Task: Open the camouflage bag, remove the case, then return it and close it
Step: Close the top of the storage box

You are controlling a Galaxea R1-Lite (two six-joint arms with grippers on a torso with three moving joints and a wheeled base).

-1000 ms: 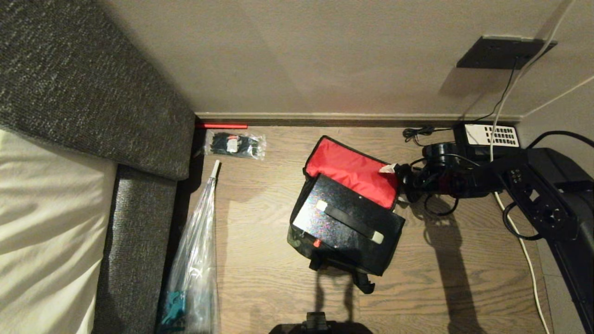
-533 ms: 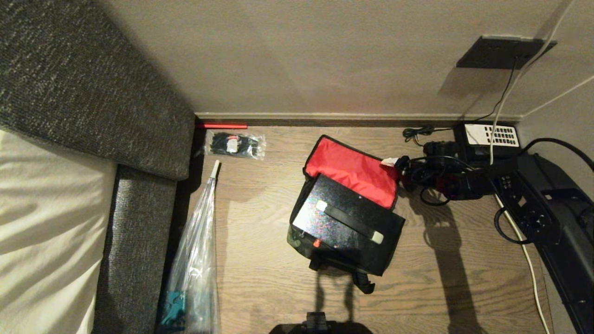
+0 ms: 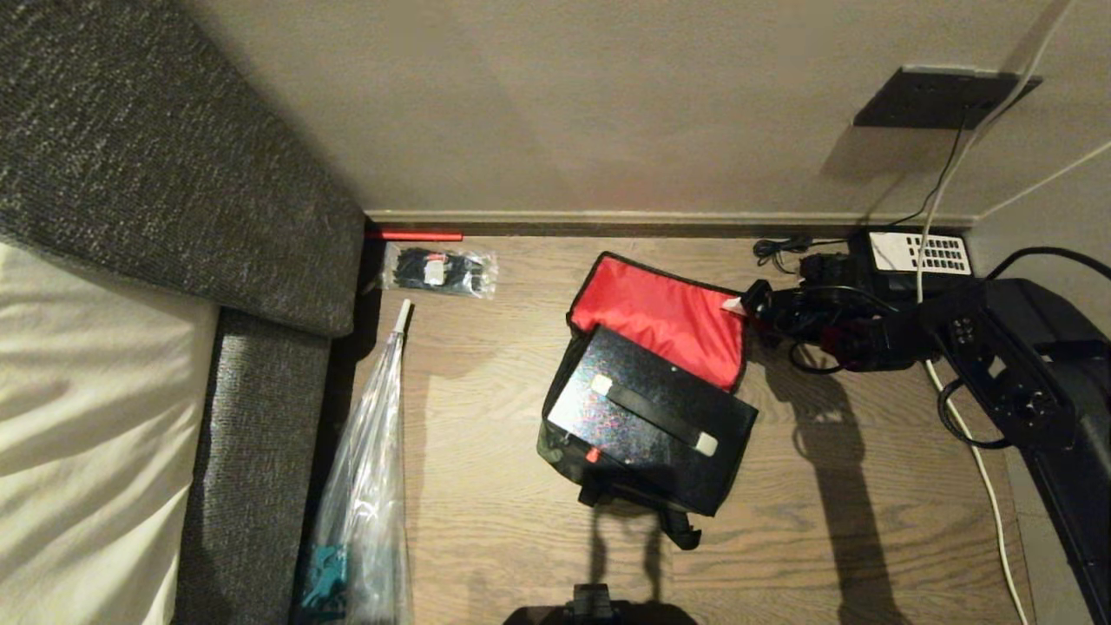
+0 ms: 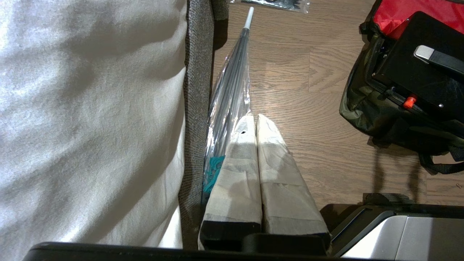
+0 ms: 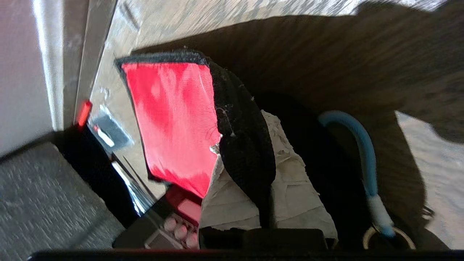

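Since a second ago the right gripper (image 3: 739, 305) jaws have clamped on the camouflage bag (image 3: 660, 323) lid's three-o'clock edge, presumably to fold it over the case (image 3: 647, 417).

Right gripper (image 5: 246, 174) clamped on the black edge of the bag (image 5: 170, 119) lid, pale taped fingers (image 5: 290, 188) either side of the hem. Red lining faces the camera, lid lifted off the wood floor (image 5: 290, 47). Blue-sleeved cable (image 5: 364, 145) curves beside the fingers. Grey upholstery (image 5: 43, 203), small red item (image 5: 83, 112) and clear packet (image 5: 108, 132) beyond, blurred.
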